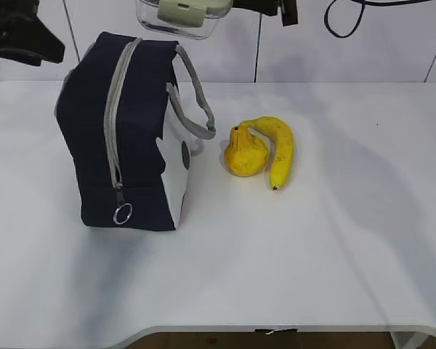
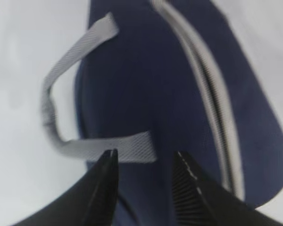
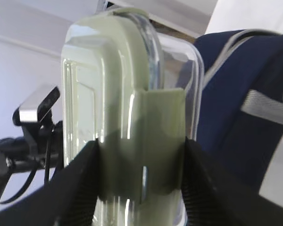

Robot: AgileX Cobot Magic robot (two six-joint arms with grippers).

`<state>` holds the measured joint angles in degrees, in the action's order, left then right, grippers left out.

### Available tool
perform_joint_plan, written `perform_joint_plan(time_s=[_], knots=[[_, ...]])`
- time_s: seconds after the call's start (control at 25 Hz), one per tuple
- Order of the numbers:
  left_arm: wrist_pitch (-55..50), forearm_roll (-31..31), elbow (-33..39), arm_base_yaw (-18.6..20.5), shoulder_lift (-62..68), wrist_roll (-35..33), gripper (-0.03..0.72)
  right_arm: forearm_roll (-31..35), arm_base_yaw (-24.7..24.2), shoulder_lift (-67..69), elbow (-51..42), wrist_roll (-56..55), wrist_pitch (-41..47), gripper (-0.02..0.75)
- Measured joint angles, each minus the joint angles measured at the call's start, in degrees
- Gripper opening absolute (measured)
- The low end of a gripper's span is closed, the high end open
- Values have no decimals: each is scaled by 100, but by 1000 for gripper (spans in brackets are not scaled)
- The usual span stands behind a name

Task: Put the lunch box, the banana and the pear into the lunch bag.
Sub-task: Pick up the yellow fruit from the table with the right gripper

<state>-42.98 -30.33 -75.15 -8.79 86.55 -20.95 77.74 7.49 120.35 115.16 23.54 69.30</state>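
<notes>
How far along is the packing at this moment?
Nothing is packed yet. The navy blue fabric lunch bag is unzipped, its grey zipper edges lying close together. In hand: the right gripper holds the clear glass lunch box up above the bag. Left: the yellow banana and yellow-orange pear lie on the white table.

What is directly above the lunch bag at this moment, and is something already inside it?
The lunch box hangs above the lunch bag, held in the right gripper. The bag's zipper is open, but its edges lie close together, so its inside is hidden.
</notes>
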Motion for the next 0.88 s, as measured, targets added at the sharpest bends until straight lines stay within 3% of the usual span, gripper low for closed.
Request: perform_joint_plan(time_s=[0.16,0.48,0.64,0.76,0.88], knots=[[-340,-544,-428,0,400,-216,295,-14,39,0,24,23,38,384],[-510,-831,-640,0,910,-249,376,-307,39,0,24,23,38,384],[-727,-842,-650,0,1201,-249,373,-417,39,0,24,23,38,384],[-815,-850,-650,0,1312,-249,251,-417,39,0,24,23,38,384],[-878,-850,-738,0,1312,-273,55,-335,48,0,24,23,38,384]])
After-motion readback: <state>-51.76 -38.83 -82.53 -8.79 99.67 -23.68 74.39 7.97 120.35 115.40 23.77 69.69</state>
